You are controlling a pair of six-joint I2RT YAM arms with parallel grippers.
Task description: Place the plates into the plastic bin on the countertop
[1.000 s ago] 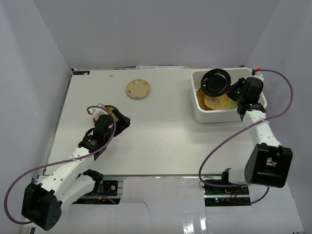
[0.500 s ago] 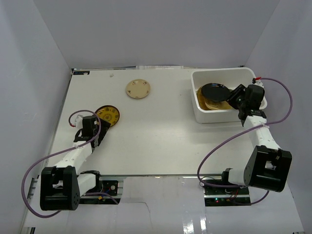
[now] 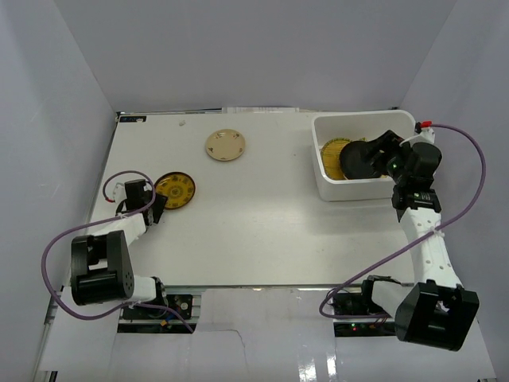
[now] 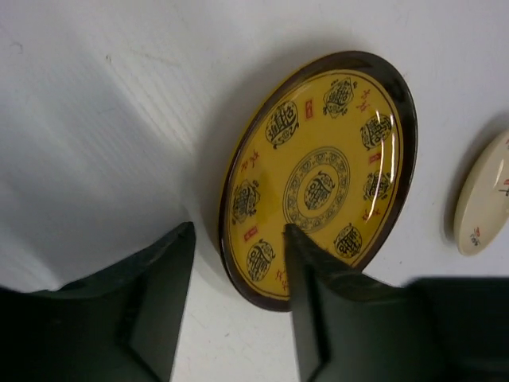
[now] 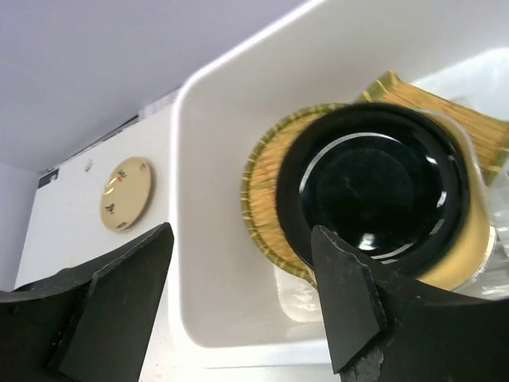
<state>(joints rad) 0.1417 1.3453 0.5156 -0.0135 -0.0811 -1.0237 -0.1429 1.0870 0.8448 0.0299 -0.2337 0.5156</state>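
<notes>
A yellow plate with a dark rim lies on the white countertop. My left gripper is open astride its near edge, one finger over the plate and the other beside it. A beige round plate lies farther back. The white plastic bin holds a glossy black plate resting on a round woven tray, with a rectangular bamboo tray behind. My right gripper hangs open over the bin, holding nothing.
Pale grey walls close in the countertop on the left, back and right. The bin stands at the back right corner, close to the right wall. The beige plate lies left of the bin on bare surface.
The right gripper opened and let the black plate drop flat into the bin. The left arm swung left, and its jaws narrowed around the yellow plate's edge.
</notes>
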